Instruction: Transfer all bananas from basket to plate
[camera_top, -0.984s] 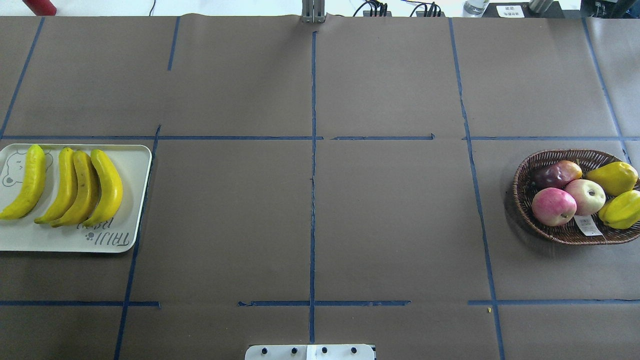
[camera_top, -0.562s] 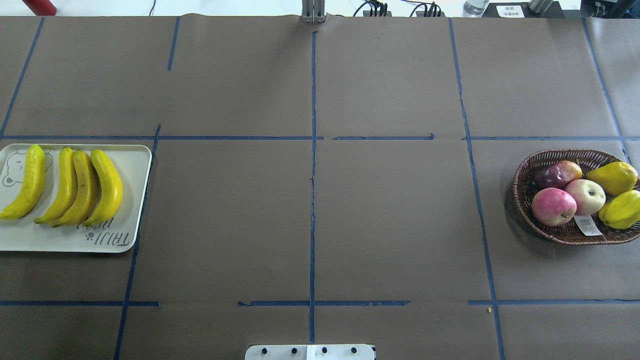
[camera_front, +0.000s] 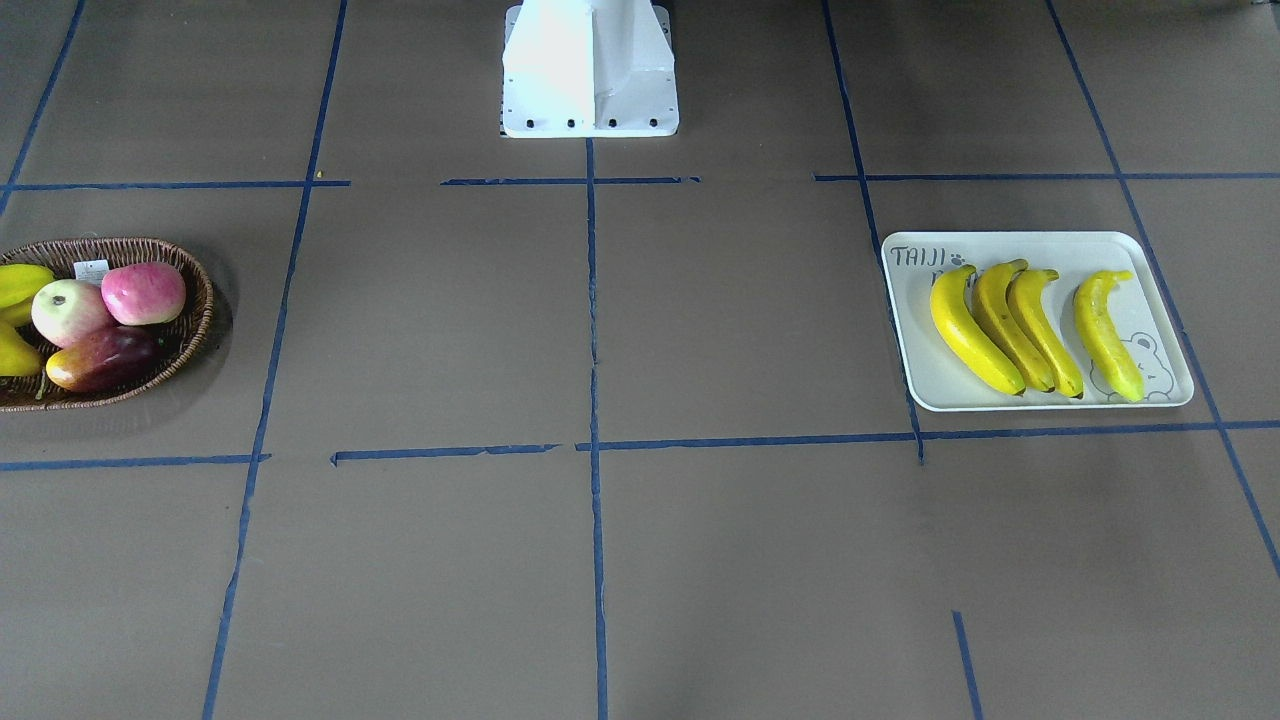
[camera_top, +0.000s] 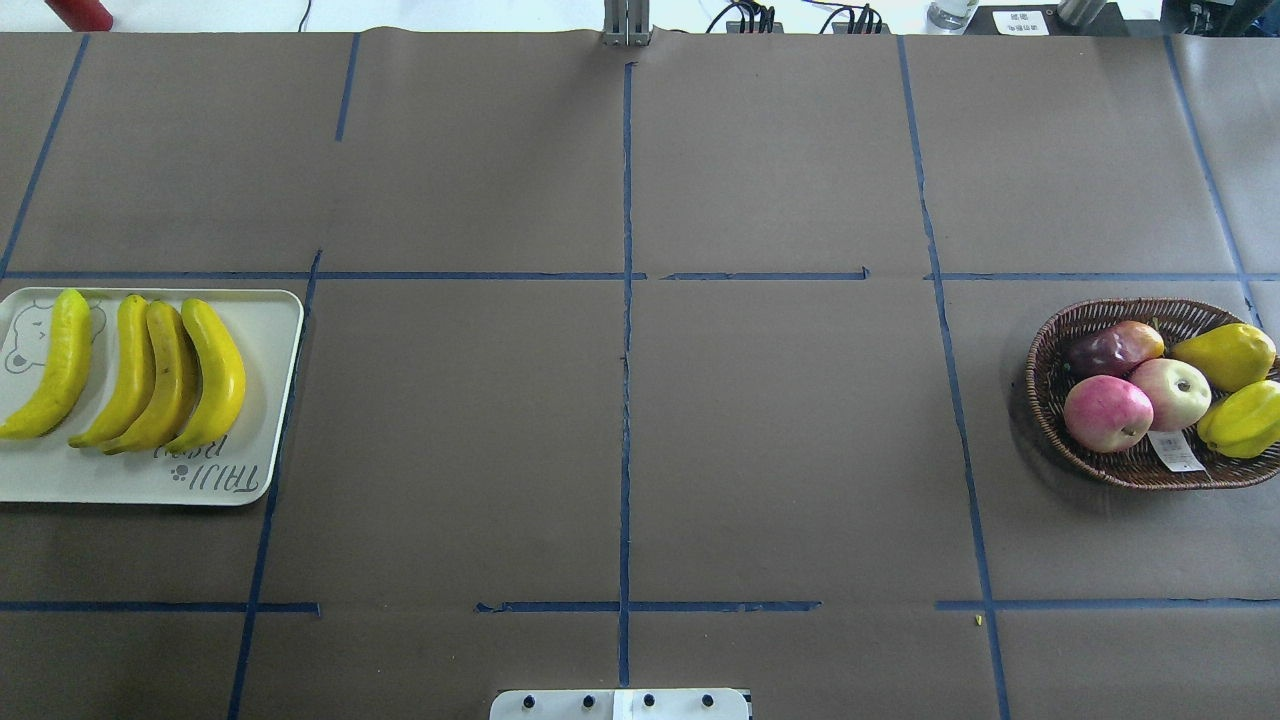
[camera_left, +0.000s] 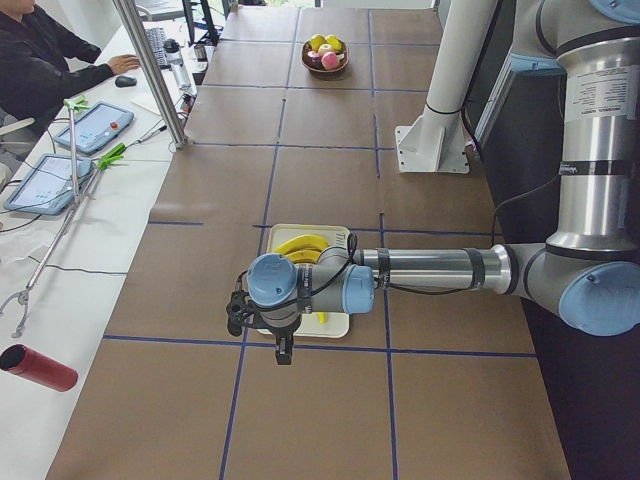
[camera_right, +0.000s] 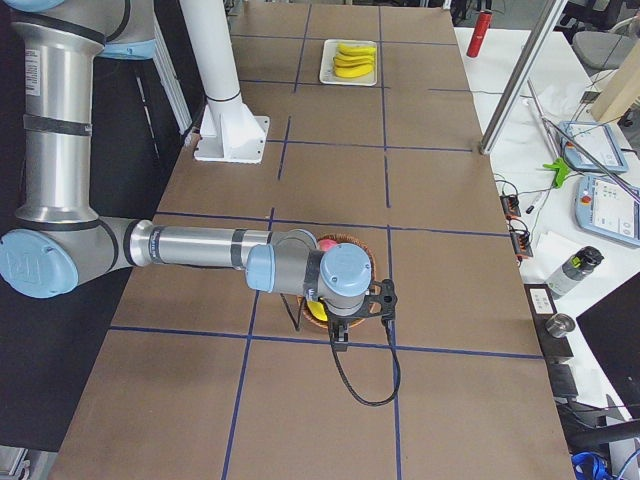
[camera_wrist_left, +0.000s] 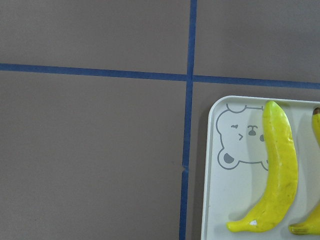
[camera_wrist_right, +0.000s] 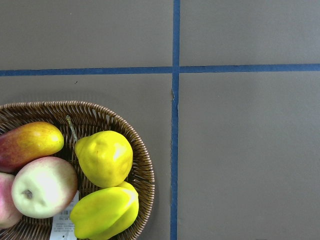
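DESK: Where to place the bananas (camera_top: 150, 370) in the caption?

FIELD: On the plate (camera_top: 60, 480), at the end of the table (camera_top: 780, 430) on the robot's left. Four in a row, laid across it: three bunched together, one apart, over the bear drawing (camera_wrist_left: 240, 145). None in the basket (camera_top: 1040, 400).

DESK: So what to list in the basket?

FIELD: Two apples (camera_top: 1108, 412), a mango (camera_top: 1112, 347), two yellow fruits (camera_top: 1225, 355), a paper tag (camera_top: 1175, 452). Set at the opposite end, well apart from the plate.

DESK: Anything to say on the grippers?

FIELD: Worth noting the left gripper (camera_left: 285, 352), hung over the plate's outer edge, and the right gripper (camera_right: 339, 338), over the basket, both pointing down. Caught only by the side cameras, so impossible to tell whether fingers spread wide, narrowed or closed, but both holding nothing. No fingers showing in either wrist view.

DESK: How far along?

FIELD: Looks finished, judging by the layout.

DESK: Any trouble worth flagging?

FIELD: Only from a needless further move. Could clip the plate's rim if lowered from there, tilting it and rolling bananas onto the table. Could also mistake a yellow fruit for a banana on another reach into the basket, then carry it across. Safer to lift straight up and pull back clear of both.
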